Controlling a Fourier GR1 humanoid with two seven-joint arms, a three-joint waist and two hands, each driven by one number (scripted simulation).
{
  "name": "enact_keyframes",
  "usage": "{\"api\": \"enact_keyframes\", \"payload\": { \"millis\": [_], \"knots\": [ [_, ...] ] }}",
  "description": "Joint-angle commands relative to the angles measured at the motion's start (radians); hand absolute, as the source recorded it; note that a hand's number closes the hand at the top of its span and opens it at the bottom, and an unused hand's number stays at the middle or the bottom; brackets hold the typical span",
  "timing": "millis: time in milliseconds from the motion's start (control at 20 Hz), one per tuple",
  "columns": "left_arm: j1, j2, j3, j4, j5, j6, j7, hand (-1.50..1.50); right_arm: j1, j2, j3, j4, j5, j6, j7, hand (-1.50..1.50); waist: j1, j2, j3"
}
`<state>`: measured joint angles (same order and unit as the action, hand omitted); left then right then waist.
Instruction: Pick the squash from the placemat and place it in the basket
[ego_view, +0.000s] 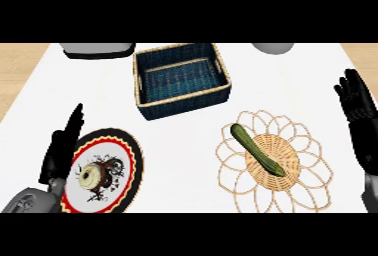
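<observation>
Nearest, at the lower left: left hand (57, 152) on a grey forearm, fingers straight and close together, pointing away, holding nothing. Just beside it, to the right, a round plate (111, 149) with a red and black scalloped rim and a dark motif at its middle, flat on the white desk (184, 145).

At the lower right, about level with the plate: a woven placemat (286, 149) with a solid round middle and a border of open loops. On it, the squash (256, 149), long, green and slim, lying slantwise from the mat's upper left loops toward its middle, touched by neither hand.

Further off, along the right edge: right hand (360, 120), black, fingers straight and slightly spread, tips up, empty, near the placemat but apart from it.

Beyond, up the middle of the desk: the basket (184, 104), square, dark blue weave with a pale rim, well apart from the squash, nothing visible inside.

Farthest, at the top edge: a grey and white object (96, 50) left of the basket, a rounded grey one (273, 47) to its right, both cut off.
</observation>
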<state>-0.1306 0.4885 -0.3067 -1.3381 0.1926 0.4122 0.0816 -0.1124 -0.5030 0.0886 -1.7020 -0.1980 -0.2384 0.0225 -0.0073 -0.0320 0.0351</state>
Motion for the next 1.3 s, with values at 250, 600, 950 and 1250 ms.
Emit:
{"api": "enact_keyframes", "payload": {
  "millis": [250,600,950,1250],
  "knots": [
    [0.026,0.087,-0.023,0.065,-0.051,-0.041,0.048,0.0,-0.111,0.185,0.214,-0.411,-0.107,0.261,-0.504,1.5,0.017,-0.01,-0.018],
    [0.121,0.082,-0.014,0.089,-0.021,-0.029,0.076,0.0,0.045,0.213,0.032,-0.501,0.268,-0.083,-0.711,-1.5,-0.144,-0.03,-0.021],
    [0.167,0.091,0.014,0.069,-0.006,-0.009,0.068,0.0,0.494,0.284,-0.082,-0.452,0.461,-0.287,-0.808,-1.5,-0.169,0.001,-0.027],
    [0.151,0.127,0.015,0.042,-0.018,-0.038,0.058,0.0,0.801,0.156,-0.039,-0.352,0.712,-0.254,-1.045,-1.5,-0.103,0.013,-0.032]
  ]
}}
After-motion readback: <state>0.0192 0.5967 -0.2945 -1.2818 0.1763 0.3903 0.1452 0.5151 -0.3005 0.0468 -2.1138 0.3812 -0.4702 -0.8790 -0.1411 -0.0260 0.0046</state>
